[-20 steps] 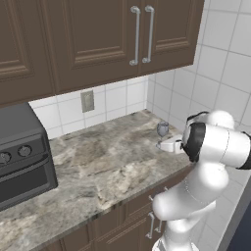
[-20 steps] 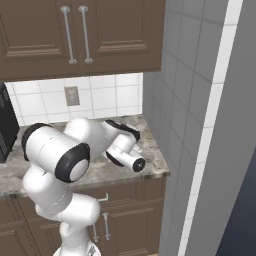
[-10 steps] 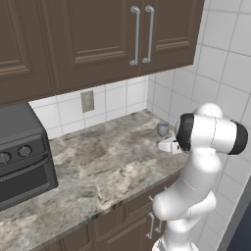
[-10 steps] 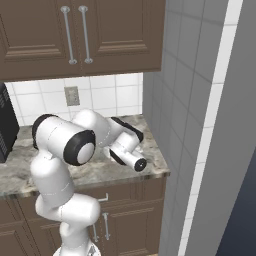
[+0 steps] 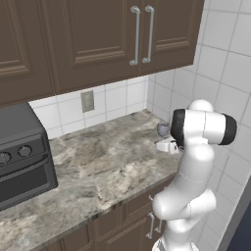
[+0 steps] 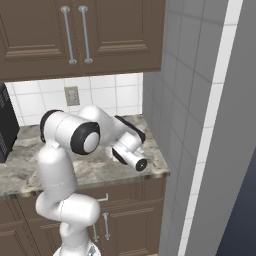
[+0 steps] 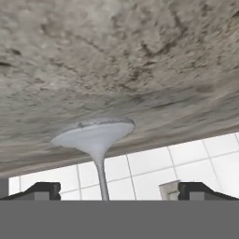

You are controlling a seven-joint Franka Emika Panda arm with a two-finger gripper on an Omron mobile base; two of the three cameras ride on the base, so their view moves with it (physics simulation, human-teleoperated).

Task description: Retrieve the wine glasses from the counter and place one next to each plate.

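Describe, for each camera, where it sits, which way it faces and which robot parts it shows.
Left base view: behind the arm's left, looking forward and down over the grey-brown marbled stone counter and a clear stemmed wine glass; white arm at right.
Right base view: behind its right, facing that counter; arm at left.
Hand view: on the hand, rolled upside down, facing the glass's foot between the open gripper and its dark fingertips.
Shared: both base views show counter and wall outlet.
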